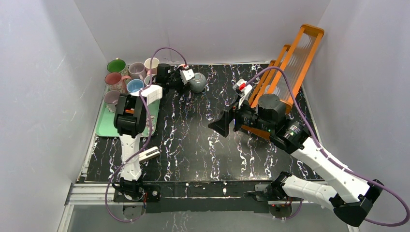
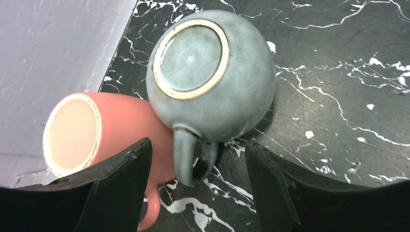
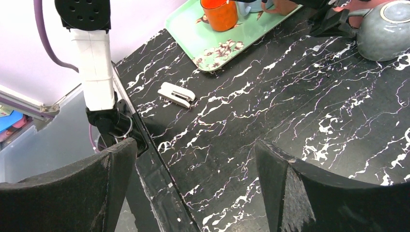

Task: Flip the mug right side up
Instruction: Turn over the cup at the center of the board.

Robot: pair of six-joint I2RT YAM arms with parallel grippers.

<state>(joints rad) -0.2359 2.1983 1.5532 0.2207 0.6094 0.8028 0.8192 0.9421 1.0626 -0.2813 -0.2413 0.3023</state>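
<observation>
A round grey-blue mug [image 1: 198, 82] stands upside down at the back of the black marble table, its ringed base up [image 2: 212, 72]. Its handle [image 2: 190, 159] points at my left gripper [image 2: 198, 193], which is open with the handle between the fingertips, not clamped. The left gripper [image 1: 186, 77] is just left of the mug in the top view. A salmon-pink mug [image 2: 96, 130] leans against the grey mug's left side, base toward the camera. My right gripper [image 1: 218, 124] is open and empty above the table's middle [image 3: 193, 188]. The grey mug shows far off [image 3: 387, 29].
A green tray [image 1: 104, 126] with several mugs sits at the back left; an orange mug [image 3: 220, 14] stands on it. An orange rack [image 1: 295, 53] leans at the back right. A small white clip-like object [image 1: 150, 153] lies near the left arm. White walls enclose the table.
</observation>
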